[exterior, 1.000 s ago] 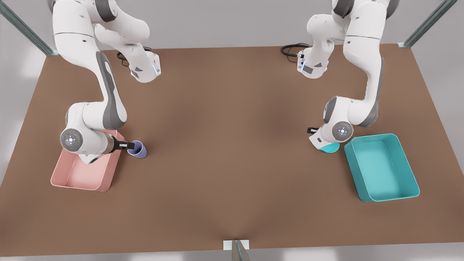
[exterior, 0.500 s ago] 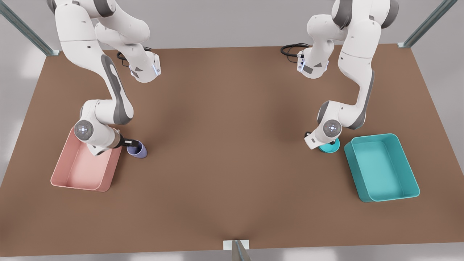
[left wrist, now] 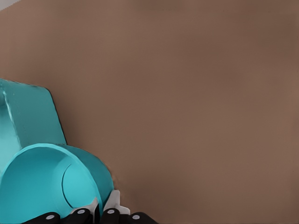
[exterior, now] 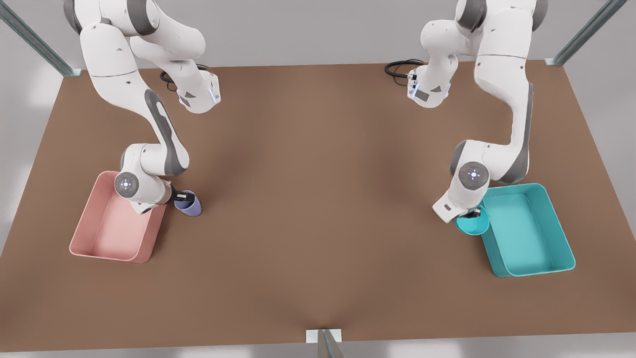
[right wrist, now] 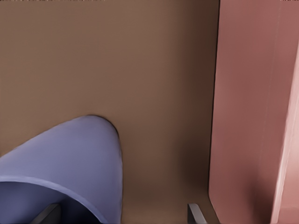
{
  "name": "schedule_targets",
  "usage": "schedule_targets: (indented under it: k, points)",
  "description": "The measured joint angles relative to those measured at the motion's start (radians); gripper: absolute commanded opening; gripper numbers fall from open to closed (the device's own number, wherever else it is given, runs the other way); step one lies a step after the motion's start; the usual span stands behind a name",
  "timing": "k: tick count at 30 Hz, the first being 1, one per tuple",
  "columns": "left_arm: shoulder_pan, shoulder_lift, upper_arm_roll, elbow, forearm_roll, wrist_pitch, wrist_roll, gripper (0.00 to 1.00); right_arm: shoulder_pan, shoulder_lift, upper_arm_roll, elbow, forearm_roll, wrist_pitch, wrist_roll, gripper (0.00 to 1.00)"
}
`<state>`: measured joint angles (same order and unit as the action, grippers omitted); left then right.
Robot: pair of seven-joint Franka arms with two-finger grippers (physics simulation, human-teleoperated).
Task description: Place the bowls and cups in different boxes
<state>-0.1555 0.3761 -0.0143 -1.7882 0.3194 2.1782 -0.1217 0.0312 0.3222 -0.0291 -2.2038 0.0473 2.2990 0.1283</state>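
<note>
My left gripper [exterior: 472,215] is shut on the rim of the small teal bowl [exterior: 471,226], which hangs tilted off the table beside the teal box [exterior: 534,268] at the front view's right. In the left wrist view the fingers [left wrist: 80,213] pinch the bowl [left wrist: 37,186], with the teal box [left wrist: 32,116] behind it. At the front view's left, my right gripper [exterior: 180,197] stands open at the lavender cup [exterior: 192,206], next to the pink box [exterior: 107,253]. Its fingers straddle the wall of the cup [right wrist: 70,149], one inside and one outside.
The brown table [exterior: 318,199] stretches wide between the two boxes. Black cables [exterior: 397,67] lie at the back near the arm bases. The pink box [right wrist: 247,116] wall stands close beside the cup.
My left gripper has lifted the teal bowl off the table and carried it toward the teal box's near side. The right arm's wrist shifted over the pink box; the cup stayed put.
</note>
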Motion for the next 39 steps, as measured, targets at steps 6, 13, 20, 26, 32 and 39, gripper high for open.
schedule_targets:
  k: [6,13,20,26,32,39]
  points:
    - [0.19,0.11,0.037,0.245,-0.023,-0.189,0.036,0.21,-0.004,-0.001,0.001,0.0,0.01,0.016,-0.01,0.21]
    - [0.256,0.257,0.095,0.21,-0.078,-0.156,0.089,0.21,-0.004,-0.025,0.005,0.032,0.015,0.01,-0.032,0.21]
    - [0.286,0.307,0.096,0.211,-0.097,-0.078,0.131,1.0,-0.092,-0.071,-0.038,0.347,0.039,-0.176,-0.1,0.21]
    - [0.248,0.118,0.091,0.215,-0.186,-0.181,0.186,1.0,-0.168,0.03,-0.169,0.413,0.0,-0.246,-0.234,0.21]
    - [0.094,-0.149,0.024,0.279,-0.299,-0.444,0.152,1.0,-0.191,0.186,-0.17,0.442,0.013,-0.197,-0.331,0.21]
    - [0.082,-0.128,-0.026,0.363,-0.316,-0.648,0.098,1.0,-0.183,0.225,-0.162,0.432,0.039,-0.146,-0.404,1.0]
